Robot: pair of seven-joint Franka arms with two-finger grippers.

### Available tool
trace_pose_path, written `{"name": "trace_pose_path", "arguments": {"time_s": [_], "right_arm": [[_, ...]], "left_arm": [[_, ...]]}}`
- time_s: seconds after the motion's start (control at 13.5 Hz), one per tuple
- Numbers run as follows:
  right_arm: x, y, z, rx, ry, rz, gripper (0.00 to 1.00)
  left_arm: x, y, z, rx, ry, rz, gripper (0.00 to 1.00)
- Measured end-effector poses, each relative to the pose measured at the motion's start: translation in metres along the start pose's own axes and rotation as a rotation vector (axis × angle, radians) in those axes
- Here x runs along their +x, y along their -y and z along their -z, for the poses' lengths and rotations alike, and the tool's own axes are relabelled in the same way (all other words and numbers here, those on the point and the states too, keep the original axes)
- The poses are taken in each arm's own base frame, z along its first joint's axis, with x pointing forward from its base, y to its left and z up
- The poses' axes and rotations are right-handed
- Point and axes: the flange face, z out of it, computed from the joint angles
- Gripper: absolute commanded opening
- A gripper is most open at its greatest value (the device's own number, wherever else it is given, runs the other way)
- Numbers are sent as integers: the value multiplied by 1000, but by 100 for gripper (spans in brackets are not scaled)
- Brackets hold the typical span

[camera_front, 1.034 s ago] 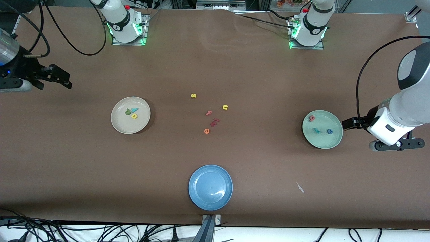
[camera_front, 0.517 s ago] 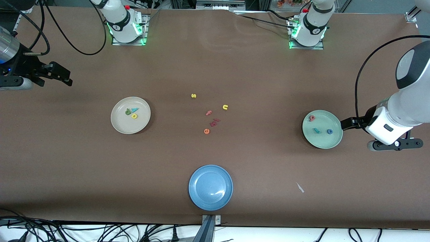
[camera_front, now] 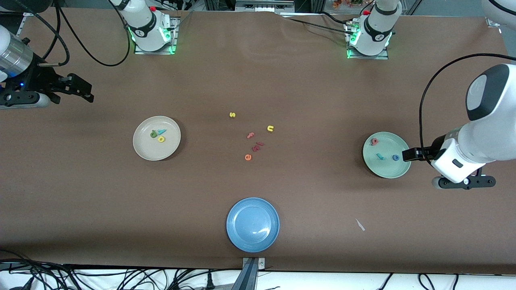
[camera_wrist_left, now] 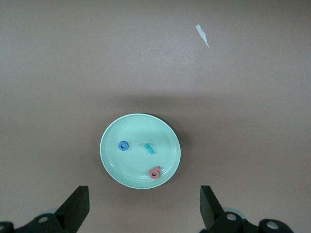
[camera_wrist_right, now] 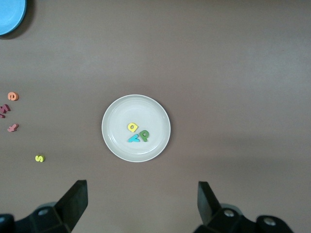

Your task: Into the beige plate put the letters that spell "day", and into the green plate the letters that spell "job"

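Two plates filled, both pincers spread

You see the surface (camera_front: 282,80) carrying three plates. The beige plate (camera_front: 142,150) holds the letters that spell "day" (camera_front: 157,134); the green plate (camera_front: 388,169), toward the left arm's end, holds the letters that spell "job" (camera_front: 383,151). Your left pincer (camera_front: 408,155) hangs spread over that plate's rim. Your right pincer (camera_front: 82,90) hangs spread over bare surface, pinching nothing.

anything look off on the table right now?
Only a small white scrap lying on the table, nearer the camera than the green plate; it looks like litter. Each plate's three letters sit inside it, the beige plate included. Both grippers are open and empty.
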Motion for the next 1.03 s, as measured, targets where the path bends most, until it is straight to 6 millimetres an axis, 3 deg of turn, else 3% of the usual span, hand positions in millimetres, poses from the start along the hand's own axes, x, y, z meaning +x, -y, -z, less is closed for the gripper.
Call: {"name": "trace_pose_path", "arguments": {"time_s": [0.37,0.66,1.03], "right_arm": [[1,-2,0,0,1,-4,100],[1,-2,0,0,0,-4,100],[1,-2,0,0,0,-4,100]], "left_arm": [[0,13,20,-19,-66,-57,100],[-7,15,10,-17,-47,-89,100],[-10,16,12,-35,-60,-101,100]]}}
